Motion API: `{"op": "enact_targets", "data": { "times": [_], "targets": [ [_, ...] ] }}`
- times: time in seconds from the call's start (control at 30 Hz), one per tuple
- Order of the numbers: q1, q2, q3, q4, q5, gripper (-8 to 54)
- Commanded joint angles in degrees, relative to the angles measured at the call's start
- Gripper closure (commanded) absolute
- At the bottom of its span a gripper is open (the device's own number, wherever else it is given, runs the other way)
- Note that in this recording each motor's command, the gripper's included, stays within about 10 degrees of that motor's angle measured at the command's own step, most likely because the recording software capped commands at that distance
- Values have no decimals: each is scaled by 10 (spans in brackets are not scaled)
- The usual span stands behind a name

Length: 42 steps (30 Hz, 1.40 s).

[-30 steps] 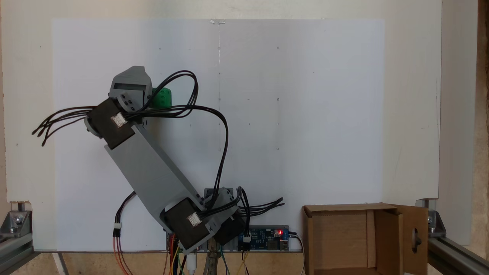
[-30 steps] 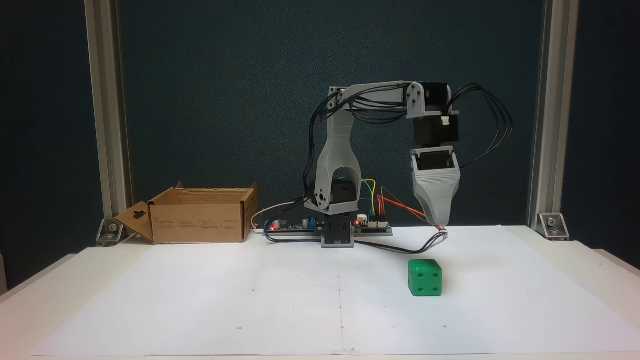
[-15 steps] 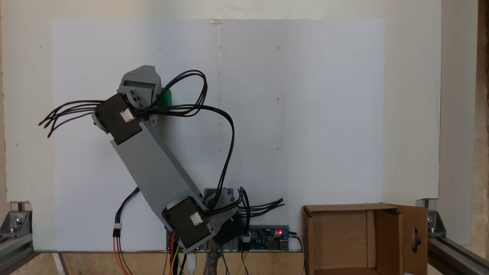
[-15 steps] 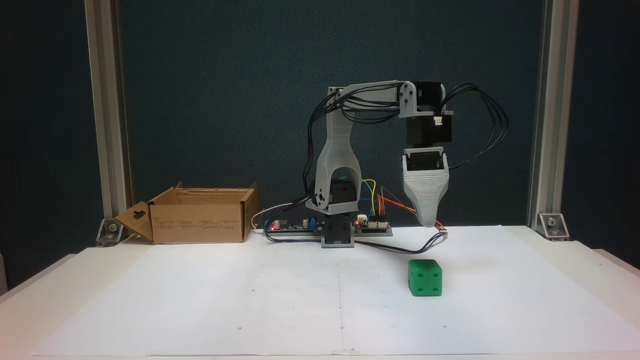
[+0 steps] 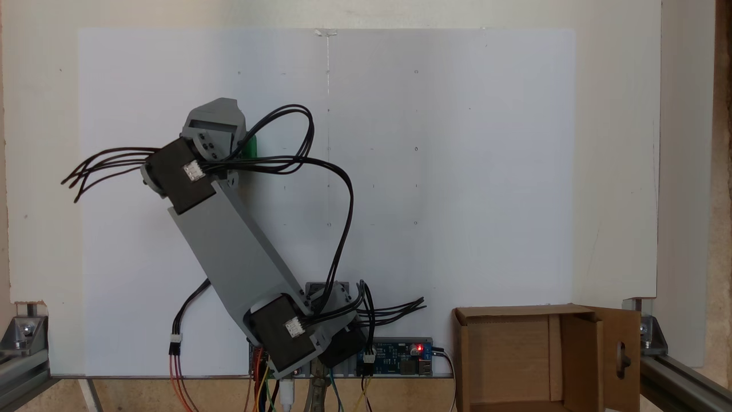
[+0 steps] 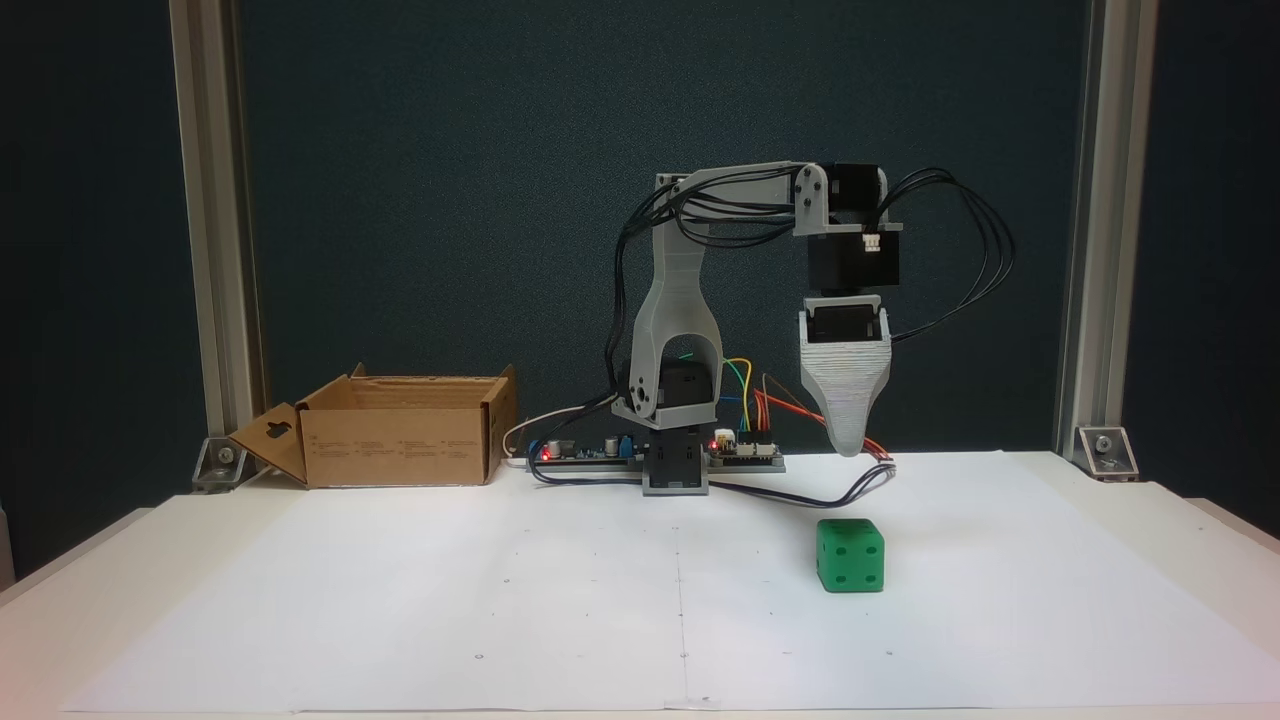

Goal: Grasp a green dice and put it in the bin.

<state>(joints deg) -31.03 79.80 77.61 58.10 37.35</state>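
The green dice [image 6: 850, 555] rests on the white paper sheet, right of centre in a fixed view. From above, only a green sliver of the dice [image 5: 250, 147] shows beside the arm's grey head. My gripper [image 6: 846, 450] points straight down and hangs well above the dice, almost directly over it, with clear air between them. Its jaws line up one behind the other, so a single tapered tip shows. The grey gripper [image 5: 216, 121] head hides the tips from above. The bin [image 6: 395, 445], an open brown cardboard box, stands far from the dice; from above the bin [image 5: 514, 311] sits at the lower right.
Circuit boards [image 6: 745, 455] with lit red LEDs and coloured wires sit at the arm's base. Black cables [image 6: 985, 250] loop out from the wrist. Aluminium posts [image 6: 1085, 230] and brackets [image 5: 23, 335] frame the table's corners.
The arm has swung the gripper sideways toward the dice, leftward in the front view. From above, it now covers most of the dice. The dice and bin have not moved.
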Motion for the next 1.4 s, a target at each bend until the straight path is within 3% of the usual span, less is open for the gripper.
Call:
{"op": "enact_targets", "data": {
  "times": [0.0,0.4,0.87,1.37],
  "targets": [
    [6,2,-38,-1,23,11],
    [9,-25,83,-232,23,13],
    [6,21,15,-38,24,32],
    [1,4,9,-26,25,33]
  ]
}}
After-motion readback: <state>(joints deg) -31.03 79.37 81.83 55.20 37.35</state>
